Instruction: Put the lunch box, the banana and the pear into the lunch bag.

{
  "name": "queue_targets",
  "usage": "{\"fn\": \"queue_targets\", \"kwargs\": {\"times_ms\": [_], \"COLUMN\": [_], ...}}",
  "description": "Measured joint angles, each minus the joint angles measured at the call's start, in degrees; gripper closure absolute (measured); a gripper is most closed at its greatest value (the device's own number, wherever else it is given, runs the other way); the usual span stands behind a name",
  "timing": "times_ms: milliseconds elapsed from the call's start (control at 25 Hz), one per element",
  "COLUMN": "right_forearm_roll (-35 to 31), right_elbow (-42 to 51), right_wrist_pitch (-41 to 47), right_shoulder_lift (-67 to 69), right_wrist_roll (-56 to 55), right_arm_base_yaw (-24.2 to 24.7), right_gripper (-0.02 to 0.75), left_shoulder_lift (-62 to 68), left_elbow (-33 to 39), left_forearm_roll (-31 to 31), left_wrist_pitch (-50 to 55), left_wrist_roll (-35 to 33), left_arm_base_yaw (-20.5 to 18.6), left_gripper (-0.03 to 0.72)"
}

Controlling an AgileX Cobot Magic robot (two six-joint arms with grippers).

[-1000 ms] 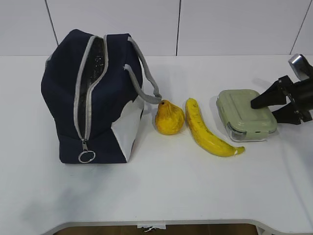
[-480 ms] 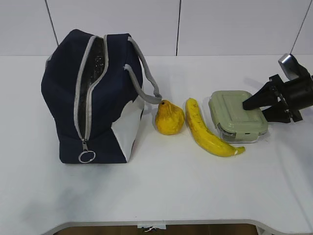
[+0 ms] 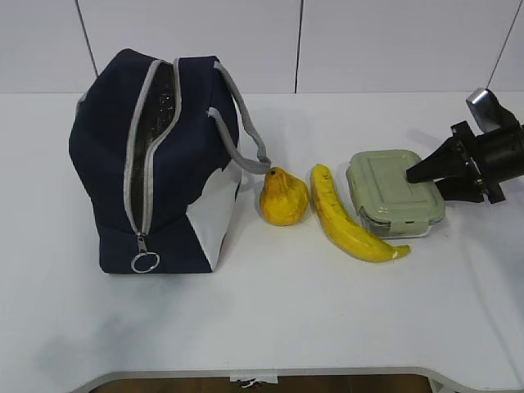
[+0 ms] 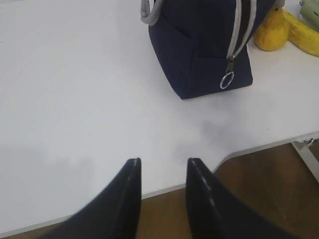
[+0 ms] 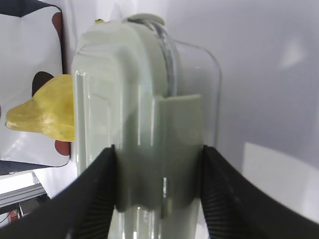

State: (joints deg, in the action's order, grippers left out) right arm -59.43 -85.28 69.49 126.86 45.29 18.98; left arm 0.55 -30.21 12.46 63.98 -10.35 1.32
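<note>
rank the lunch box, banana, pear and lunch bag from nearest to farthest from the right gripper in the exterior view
Measured from the right gripper:
1. The lunch box, held between its fingers at the right of the table.
2. The banana, lying just left of the box.
3. The pear, further left, near the middle.
4. The lunch bag, standing at the far left.

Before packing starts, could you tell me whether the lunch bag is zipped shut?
Open: the lunch bag's zipper is parted, showing the lining.

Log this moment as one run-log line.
right gripper: shut on lunch box, beside banana | left gripper: open, idle | pear: on table | lunch bag: unzipped
</note>
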Motion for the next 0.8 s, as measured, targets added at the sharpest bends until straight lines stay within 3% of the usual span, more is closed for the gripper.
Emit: {"fn": "queue_targets", "kwargs": {"times_ms": [680,800], "right_forearm_roll": [1.98,2.07], "right_elbow": [0.19,0.19], "right_wrist_pitch": [-2.57,-2.57], "right_shoulder_lift": [-4.23,-7.29], "right_wrist_roll": [-9.31,-11.19], "right_arm_base_yaw": [-0.10,-0.22], "right_gripper": [0.365,0.365], "left_shoulder_lift": [0.00,0.00], "left_elbow": [0.00,0.00], "left_forearm_roll": [0.11,2.75], "left_wrist_pitch": [0.00,0.00], "left_wrist_roll": [0.00,0.00], "left_arm_base_yaw": [0.00,0.00], "left_gripper": [0.449,0.449]}}
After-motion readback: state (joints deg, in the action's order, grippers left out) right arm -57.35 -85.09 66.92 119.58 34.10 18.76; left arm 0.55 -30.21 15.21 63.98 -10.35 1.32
